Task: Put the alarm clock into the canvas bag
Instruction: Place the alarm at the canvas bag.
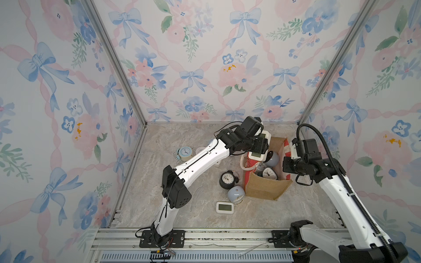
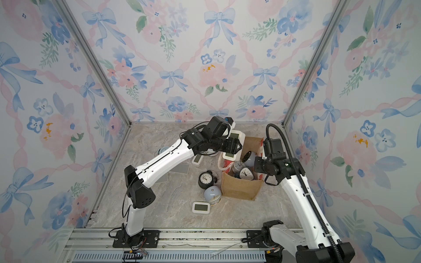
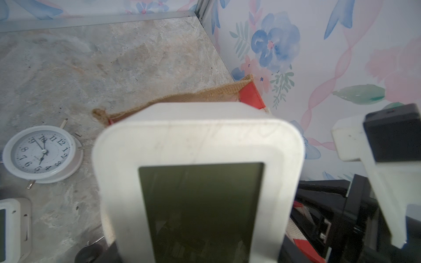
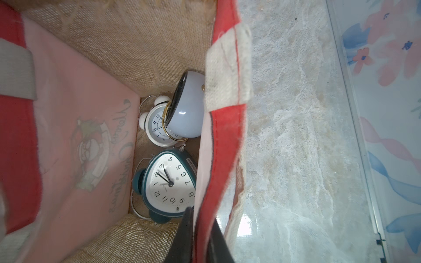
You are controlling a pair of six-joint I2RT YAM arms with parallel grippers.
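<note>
White alarm clock [image 3: 198,141] sits gripped in the left pincer [image 1: 259,146] above the canvas bag [image 1: 265,189] rim; right pincer [image 4: 202,220] clamps its red side panel [image 4: 225,159]; centre over the opening, lower, then release

Watercolour floral wallpaper [image 1: 205,57] of blue bows and pink ribbons on three walls, grey-beige marbled tabletop [image 1: 262,216], aluminium corner posts [image 1: 116,61], slotted aluminium rails [image 1: 227,235] along near edge, soft even light

Three clocks [image 4: 168,184] are laid in the canvas bag [image 1: 266,189]; a digital clock [image 1: 257,155] is held over its left rim; a bell clock [image 1: 227,180] and dome clock [image 1: 235,193] are laid just left of it
</note>
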